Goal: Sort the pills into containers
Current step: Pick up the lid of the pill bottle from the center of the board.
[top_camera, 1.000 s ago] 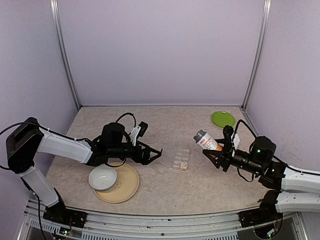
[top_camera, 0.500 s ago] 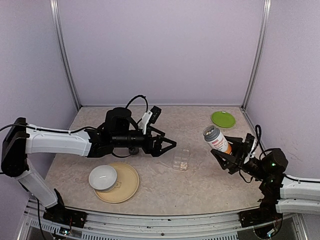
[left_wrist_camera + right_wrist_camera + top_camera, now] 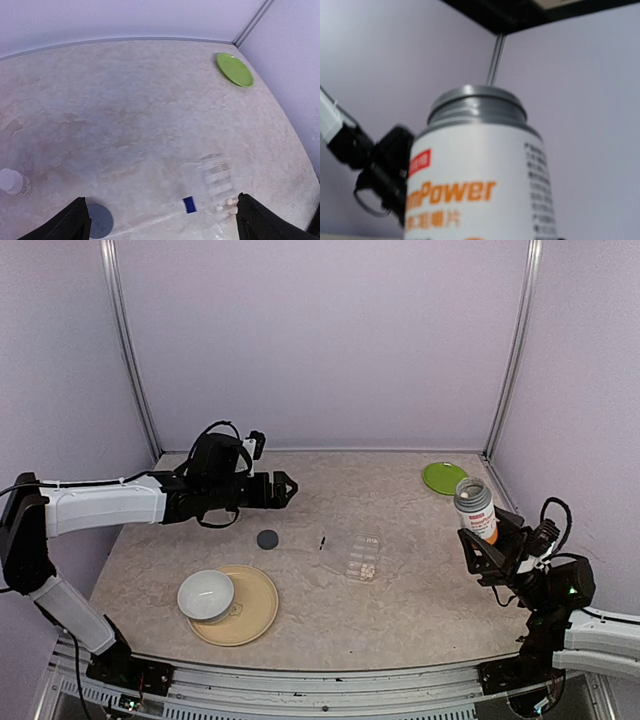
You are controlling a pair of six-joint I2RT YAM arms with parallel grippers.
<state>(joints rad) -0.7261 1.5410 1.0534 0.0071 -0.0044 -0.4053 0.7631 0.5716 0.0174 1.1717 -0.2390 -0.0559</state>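
Pills (image 3: 368,570) sat clustered at the near end of the clear pill box (image 3: 361,554), flat mid-bench (image 3: 330,630); dark disc (image 3: 267,539) lay left of the box; left claw (image 3: 283,488) hovered beyond the disc, jaws spread wide, gripping nothing; right claw (image 3: 488,546) was clamped on the orange-labelled bottle (image 3: 476,510), upright, far right.

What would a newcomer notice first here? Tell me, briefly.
The orange-labelled bottle, held upright in the right gripper on the far right, stands out first. Next comes the clear pill box in the middle, with pale pills at its near end. The left gripper hangs open, rear left.
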